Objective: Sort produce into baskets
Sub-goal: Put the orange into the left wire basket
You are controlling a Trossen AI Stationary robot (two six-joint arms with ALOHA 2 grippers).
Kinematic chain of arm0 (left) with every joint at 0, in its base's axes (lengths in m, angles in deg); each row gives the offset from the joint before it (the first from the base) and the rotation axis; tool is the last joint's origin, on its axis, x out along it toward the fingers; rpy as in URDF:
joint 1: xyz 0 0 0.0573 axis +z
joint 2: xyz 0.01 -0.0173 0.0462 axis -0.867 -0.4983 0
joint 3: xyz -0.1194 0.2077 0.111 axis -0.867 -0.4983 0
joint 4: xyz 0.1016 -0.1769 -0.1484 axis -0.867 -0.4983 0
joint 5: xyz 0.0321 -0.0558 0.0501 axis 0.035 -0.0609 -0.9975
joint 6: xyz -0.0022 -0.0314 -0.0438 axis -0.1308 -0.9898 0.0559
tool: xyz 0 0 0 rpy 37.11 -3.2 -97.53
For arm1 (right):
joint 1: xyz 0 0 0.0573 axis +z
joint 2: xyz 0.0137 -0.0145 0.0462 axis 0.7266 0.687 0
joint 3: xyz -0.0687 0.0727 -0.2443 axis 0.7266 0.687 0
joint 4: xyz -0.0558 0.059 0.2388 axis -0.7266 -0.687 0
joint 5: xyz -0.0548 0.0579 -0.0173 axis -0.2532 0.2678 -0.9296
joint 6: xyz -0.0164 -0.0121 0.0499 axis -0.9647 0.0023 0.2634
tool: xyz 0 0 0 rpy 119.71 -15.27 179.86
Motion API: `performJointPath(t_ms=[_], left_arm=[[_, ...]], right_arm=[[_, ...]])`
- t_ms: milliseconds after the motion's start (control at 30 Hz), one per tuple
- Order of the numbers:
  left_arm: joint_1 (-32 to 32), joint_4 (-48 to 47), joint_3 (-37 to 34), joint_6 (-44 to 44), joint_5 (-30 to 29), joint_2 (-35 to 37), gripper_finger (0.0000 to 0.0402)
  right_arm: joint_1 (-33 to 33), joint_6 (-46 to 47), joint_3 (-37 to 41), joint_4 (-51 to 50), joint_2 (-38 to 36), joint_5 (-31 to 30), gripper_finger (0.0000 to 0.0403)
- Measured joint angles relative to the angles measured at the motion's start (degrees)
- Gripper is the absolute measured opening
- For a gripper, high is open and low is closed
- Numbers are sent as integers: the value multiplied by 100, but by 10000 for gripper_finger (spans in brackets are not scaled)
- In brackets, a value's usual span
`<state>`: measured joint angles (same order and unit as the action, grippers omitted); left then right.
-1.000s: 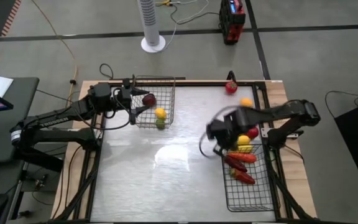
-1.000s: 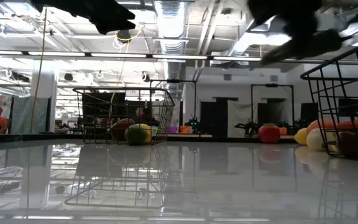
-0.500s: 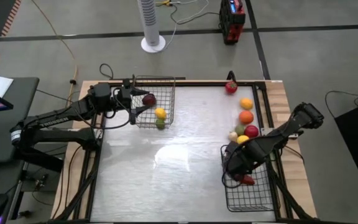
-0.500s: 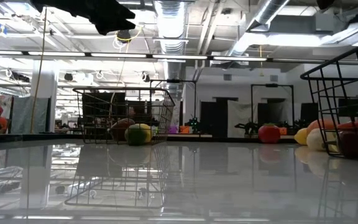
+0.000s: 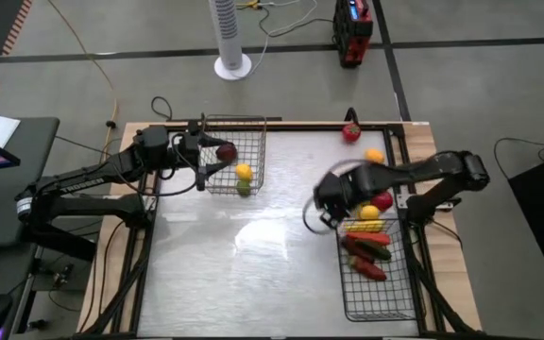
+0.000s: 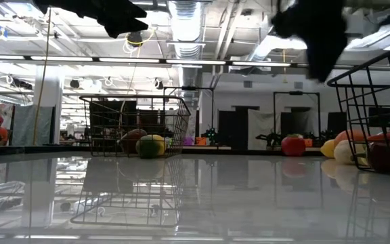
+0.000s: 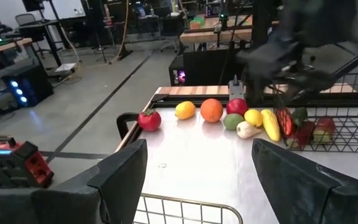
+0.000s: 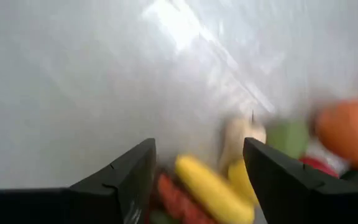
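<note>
The silvery grey basket (image 5: 235, 154) stands at the far left and holds round maroon, yellow and green produce (image 5: 243, 173). My left gripper (image 5: 202, 157) is open and empty at that basket's left wall; it also shows in its wrist view (image 7: 197, 186). The black basket (image 5: 377, 274) stands at the near right and holds long red and green produce (image 5: 366, 255). My right gripper (image 5: 333, 200) is open and empty (image 8: 197, 180) above the table, just left of the black basket's far end. Loose round produce (image 7: 211, 110) lies in a row along the right edge.
A red tomato-like piece (image 5: 350, 132) lies at the far edge, apart from the row. A long yellow piece (image 8: 213, 190) lies at the black basket's far end. The table's middle (image 5: 253, 246) is bare and shiny. A fan stand (image 5: 232, 64) is beyond the far edge.
My right gripper has swung toward the near edge and down over the black basket, then back up toward the far side, and is now left of the basket's far end, blurred with motion. My left arm has kept still.
</note>
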<state>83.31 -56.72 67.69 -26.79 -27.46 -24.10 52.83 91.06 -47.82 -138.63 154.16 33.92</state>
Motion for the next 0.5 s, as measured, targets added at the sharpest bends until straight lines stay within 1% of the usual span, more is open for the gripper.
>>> performJointPath(t_ms=[133,267,367,500], left_arm=[[0,-27,0,39,4,0,279],[0,-45,0,94,2,0,279],[0,-16,0,131,-7,0,279],[2,18,0,133,-9,0,279]], right_arm=[[-798,-774,655,741,2,474,271],[-1320,-946,1188,736,7,460,271],[-1501,-1051,1392,695,7,447,271],[-1456,-1183,1549,659,129,607,271]])
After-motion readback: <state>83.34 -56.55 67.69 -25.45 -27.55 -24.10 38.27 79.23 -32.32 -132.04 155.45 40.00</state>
